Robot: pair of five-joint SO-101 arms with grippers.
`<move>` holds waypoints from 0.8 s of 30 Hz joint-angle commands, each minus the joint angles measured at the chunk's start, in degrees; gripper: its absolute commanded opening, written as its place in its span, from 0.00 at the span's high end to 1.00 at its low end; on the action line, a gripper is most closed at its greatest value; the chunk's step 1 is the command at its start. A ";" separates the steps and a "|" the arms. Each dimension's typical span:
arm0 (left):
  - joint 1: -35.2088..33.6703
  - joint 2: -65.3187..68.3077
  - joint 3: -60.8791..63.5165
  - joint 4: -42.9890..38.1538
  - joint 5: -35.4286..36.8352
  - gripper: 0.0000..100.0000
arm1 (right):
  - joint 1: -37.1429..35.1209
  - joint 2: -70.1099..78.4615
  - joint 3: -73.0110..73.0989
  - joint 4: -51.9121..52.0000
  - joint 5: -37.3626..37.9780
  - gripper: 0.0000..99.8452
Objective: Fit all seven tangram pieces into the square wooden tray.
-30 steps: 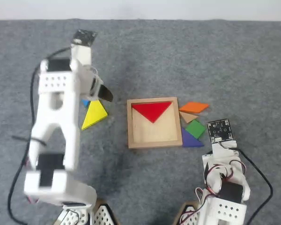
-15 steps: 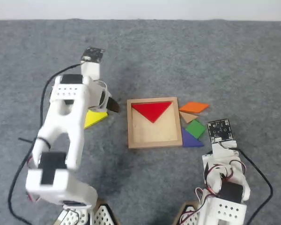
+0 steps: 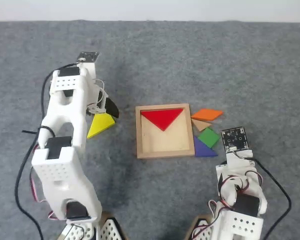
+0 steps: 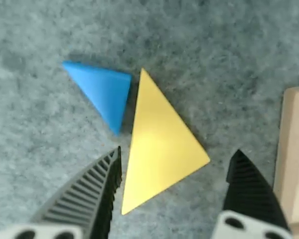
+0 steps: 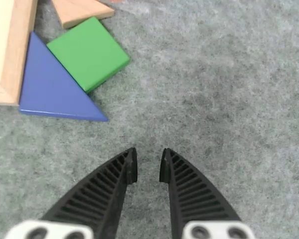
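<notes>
The square wooden tray [image 3: 140, 135] lies mid-table with a red triangle [image 3: 162, 118] in its far half. A yellow triangle [image 4: 159, 149] lies on the carpet left of the tray, with a small blue triangle [image 4: 102, 89] beside it. My left gripper [image 4: 177, 151] hovers open over the yellow triangle, one finger on each side. An orange parallelogram [image 3: 207, 114], a tan triangle [image 3: 200, 124], a green square [image 5: 88, 52] and a purple triangle [image 5: 52, 89] lie by the tray's right side. My right gripper [image 5: 148, 154] sits shut and empty, nearer than those pieces.
The tray's wooden edge [image 4: 291, 149] lies close beside one left fingertip [image 4: 239, 164]. Bare grey carpet [image 3: 215, 60] stretches beyond the tray and in front of it. The left arm's white body [image 3: 65, 115] stands over the carpet left of the yellow triangle.
The left arm came down, ending over the yellow triangle and covering the blue one in the high view. The right arm kept still.
</notes>
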 commanded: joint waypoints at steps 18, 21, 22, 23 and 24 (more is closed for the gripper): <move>-0.26 4.66 -1.36 0.79 -6.59 0.67 | -0.31 -0.84 0.88 -0.31 0.79 0.91; -0.26 4.84 -1.27 -0.44 -6.59 0.68 | -0.31 -0.84 0.88 -0.31 0.79 0.91; -0.26 4.84 -1.27 -0.79 -6.59 0.70 | -0.31 -0.84 0.88 -0.31 0.79 0.91; -0.26 4.84 -1.27 -0.88 -6.68 0.71 | -0.31 -0.84 0.88 -0.31 0.79 0.91; -0.09 4.84 -1.27 -0.88 -6.77 0.72 | -0.31 -0.84 0.88 -0.31 0.79 0.91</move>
